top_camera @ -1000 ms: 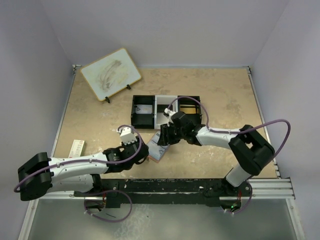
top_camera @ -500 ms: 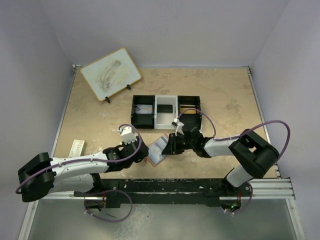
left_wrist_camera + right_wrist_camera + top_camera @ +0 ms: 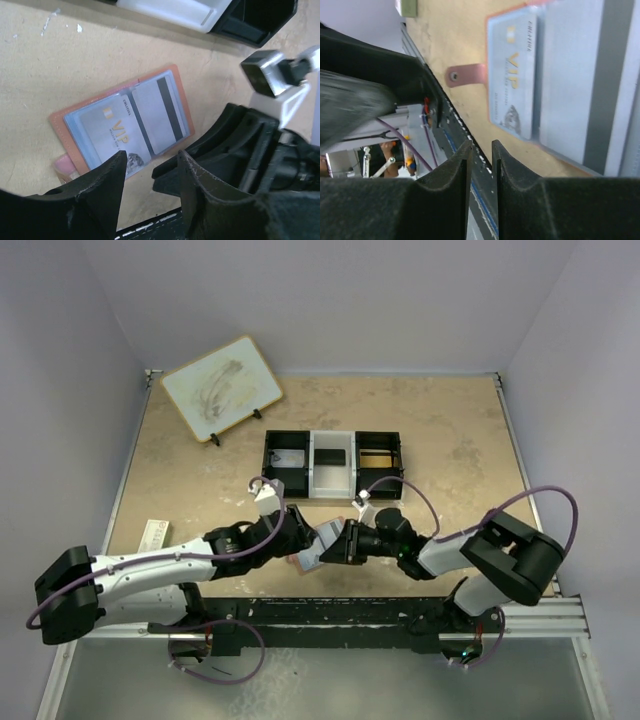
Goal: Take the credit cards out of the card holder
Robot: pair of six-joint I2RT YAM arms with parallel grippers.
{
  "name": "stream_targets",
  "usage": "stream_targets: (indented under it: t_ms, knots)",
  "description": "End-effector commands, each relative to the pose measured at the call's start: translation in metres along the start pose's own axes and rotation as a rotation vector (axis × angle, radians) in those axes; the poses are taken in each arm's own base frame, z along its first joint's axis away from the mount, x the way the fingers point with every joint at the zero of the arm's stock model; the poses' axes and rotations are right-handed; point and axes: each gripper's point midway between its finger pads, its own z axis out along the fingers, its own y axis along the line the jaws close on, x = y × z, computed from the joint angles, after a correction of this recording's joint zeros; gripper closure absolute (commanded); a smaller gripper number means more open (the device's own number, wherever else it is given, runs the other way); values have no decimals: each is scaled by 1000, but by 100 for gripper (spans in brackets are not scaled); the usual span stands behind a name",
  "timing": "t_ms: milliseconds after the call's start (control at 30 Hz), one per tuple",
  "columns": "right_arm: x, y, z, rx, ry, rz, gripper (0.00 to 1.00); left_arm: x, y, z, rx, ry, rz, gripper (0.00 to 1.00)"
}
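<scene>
The card holder (image 3: 59, 124) lies open and flat on the table, reddish-brown rim up, also in the top view (image 3: 308, 560). A grey-blue "VIP" credit card (image 3: 107, 137) sits in one slot and a card with a dark stripe (image 3: 160, 117) in the other. Both show in the right wrist view, the VIP card (image 3: 512, 75) and the striped card (image 3: 580, 80). My left gripper (image 3: 151, 159) is open and empty, hovering just near of the holder's edge. My right gripper (image 3: 481, 150) has a narrow gap and is empty, low beside the holder (image 3: 332, 546).
A black-white-black tray (image 3: 333, 480) stands behind the holder with a dark card (image 3: 329, 456) in its white middle part. A white-and-tan board (image 3: 222, 387) leans at the back left. A small white item (image 3: 154, 534) lies at the left. The holder's strap tab (image 3: 465, 75) sticks out sideways.
My right gripper has come back from the tray towards me and down beside the holder. My left gripper has moved right, closer to the holder.
</scene>
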Motion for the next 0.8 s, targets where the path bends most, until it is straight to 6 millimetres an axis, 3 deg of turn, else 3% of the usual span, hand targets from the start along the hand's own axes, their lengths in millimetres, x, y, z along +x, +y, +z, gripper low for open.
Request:
stream_targets:
  t_ms: [0,167,267,667,767]
  knots:
    - [-30,32,-6,-54,-133,-26,73,14,-6,4,17,51,22,57]
    - [-48,7,-20,171,-207,-65,67,21,-4,12,-1,46,-4,58]
    - [-59,7,-25,202,-232,-125,65,21,1,17,-31,20,-24,58]
    - [-46,13,15,123,-1,-245,69,40,48,37,-219,2,36,72]
    - [-41,-1,17,178,33,-223,69,45,57,39,-246,9,62,74]
